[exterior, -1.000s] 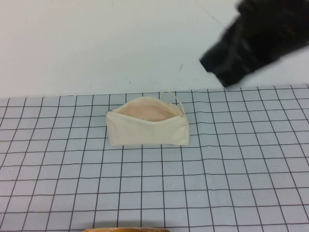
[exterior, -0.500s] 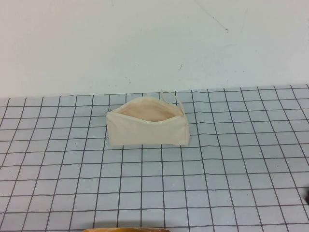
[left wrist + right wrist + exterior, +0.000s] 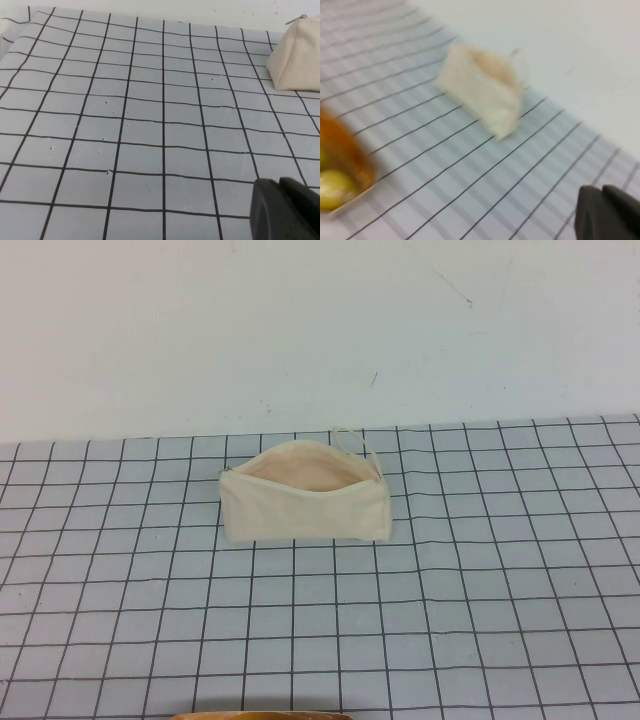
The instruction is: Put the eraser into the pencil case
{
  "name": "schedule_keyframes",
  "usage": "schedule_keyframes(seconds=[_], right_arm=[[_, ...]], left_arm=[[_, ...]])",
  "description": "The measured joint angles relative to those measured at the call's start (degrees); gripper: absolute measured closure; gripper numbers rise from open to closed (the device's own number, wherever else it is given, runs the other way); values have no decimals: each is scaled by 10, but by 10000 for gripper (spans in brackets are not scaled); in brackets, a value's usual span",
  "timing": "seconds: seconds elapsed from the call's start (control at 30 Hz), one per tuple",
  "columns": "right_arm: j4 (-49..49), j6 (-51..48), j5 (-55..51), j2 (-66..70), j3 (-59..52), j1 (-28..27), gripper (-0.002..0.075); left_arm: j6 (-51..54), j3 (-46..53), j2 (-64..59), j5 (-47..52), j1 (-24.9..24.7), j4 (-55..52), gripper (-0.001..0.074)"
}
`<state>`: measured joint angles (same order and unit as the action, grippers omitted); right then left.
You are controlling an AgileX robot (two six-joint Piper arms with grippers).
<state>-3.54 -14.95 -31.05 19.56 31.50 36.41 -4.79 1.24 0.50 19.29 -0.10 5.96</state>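
Grid mat (image 3: pixel 300 640): pencil case (image 3: pixel 305 508) unzipped.

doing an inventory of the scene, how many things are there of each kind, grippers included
pencil case: 1, unzipped, on the grid mat
orange-brown bowl: 1, at the mat's near edge
yellow-green round things in the bowl: at least 1
left gripper: 1, low over the mat
right gripper: 1, above the mat
eraser: 0 in view
Total: 5
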Motion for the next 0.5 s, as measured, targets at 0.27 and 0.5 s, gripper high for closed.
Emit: schedule_keyframes(seconds=[0.27,0.5], right_arm=[[-109,145,64,-122,-130,-154,727],[-91,154,78,-184,-191,-340,727]], left_arm=[[0,0,0,0,0,0,736],[0,0,0,0,0,0,736]])
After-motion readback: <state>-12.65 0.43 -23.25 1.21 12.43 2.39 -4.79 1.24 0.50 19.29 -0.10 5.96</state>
